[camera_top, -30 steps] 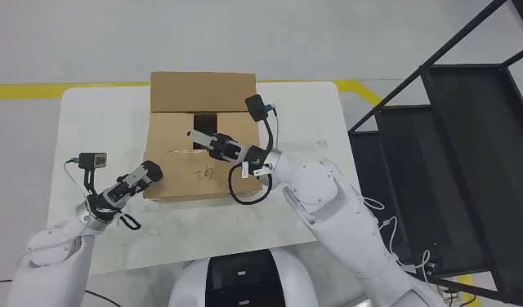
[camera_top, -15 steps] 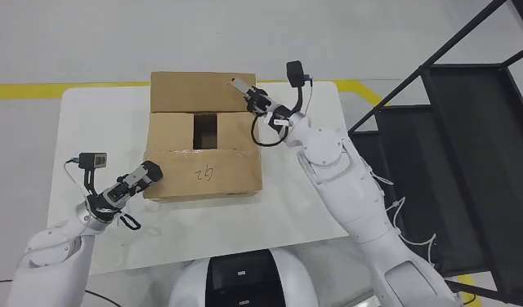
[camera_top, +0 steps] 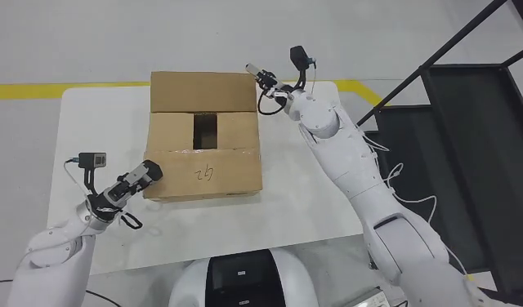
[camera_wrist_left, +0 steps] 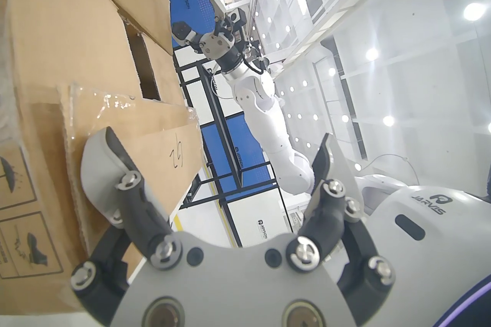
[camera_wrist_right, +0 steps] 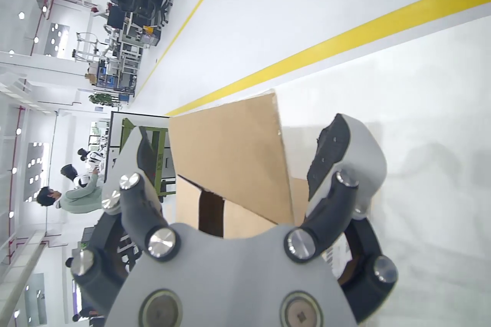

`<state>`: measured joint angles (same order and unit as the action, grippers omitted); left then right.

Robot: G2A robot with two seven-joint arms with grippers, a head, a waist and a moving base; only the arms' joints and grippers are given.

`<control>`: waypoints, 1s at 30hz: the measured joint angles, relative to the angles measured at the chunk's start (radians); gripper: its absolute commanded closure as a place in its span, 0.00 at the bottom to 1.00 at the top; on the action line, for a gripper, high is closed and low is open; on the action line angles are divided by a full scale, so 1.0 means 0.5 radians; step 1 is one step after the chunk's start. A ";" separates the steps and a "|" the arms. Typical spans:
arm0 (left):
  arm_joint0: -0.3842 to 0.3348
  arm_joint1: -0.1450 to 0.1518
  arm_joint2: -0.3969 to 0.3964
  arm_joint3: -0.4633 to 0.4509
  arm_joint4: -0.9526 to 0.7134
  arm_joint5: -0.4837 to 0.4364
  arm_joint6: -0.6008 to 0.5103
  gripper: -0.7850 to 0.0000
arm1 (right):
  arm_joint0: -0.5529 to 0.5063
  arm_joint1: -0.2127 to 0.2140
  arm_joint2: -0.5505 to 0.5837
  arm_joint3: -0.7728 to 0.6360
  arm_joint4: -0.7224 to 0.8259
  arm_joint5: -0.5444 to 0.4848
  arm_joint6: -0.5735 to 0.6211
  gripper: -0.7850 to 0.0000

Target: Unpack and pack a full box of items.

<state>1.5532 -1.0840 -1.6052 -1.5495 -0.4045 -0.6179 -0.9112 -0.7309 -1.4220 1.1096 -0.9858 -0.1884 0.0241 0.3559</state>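
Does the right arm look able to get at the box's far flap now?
Likely yes: the right gripper is open at a corner of the far flap, whose edge appears between its fingers, and nothing is in the way.

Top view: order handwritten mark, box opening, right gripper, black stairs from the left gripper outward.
From left gripper:
1. Handwritten mark, on near flap.
2. Box opening, centre of box.
3. Right gripper, at far flap.
4. Black stairs, beyond table.
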 measured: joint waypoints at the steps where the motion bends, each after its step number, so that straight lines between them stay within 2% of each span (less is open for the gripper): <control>1: 0.010 0.000 0.001 -0.014 0.008 0.002 0.013 0.00 | 0.019 -0.005 -0.009 0.049 0.002 -0.013 0.000 0.00; 5: 0.040 0.000 0.010 -0.068 0.047 0.009 0.061 0.00 | 0.098 -0.039 -0.055 0.232 0.094 -0.093 0.042 0.00; 10: 0.058 0.000 0.026 -0.108 0.092 0.017 0.115 0.00 | 0.182 -0.094 -0.083 0.390 0.360 -0.245 0.162 0.00; 17: 0.047 0.000 0.055 -0.112 0.137 0.033 0.169 0.00 | 0.228 -0.091 -0.004 0.517 0.561 -0.446 0.351 0.00; 24: 0.037 0.002 0.070 -0.112 0.143 0.026 0.190 0.00 | 0.123 -0.043 0.168 0.349 0.795 -0.629 0.573 0.00; 30: 0.048 0.010 0.043 -0.141 0.097 -0.003 0.167 0.00 | -0.015 0.000 0.242 0.099 0.845 -0.578 0.791 0.00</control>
<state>1.5773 -1.0792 -1.5838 -1.6200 -0.3562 -0.6193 -0.8276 -0.7386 -1.4220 1.2306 -0.9363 0.2340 -0.2647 0.7512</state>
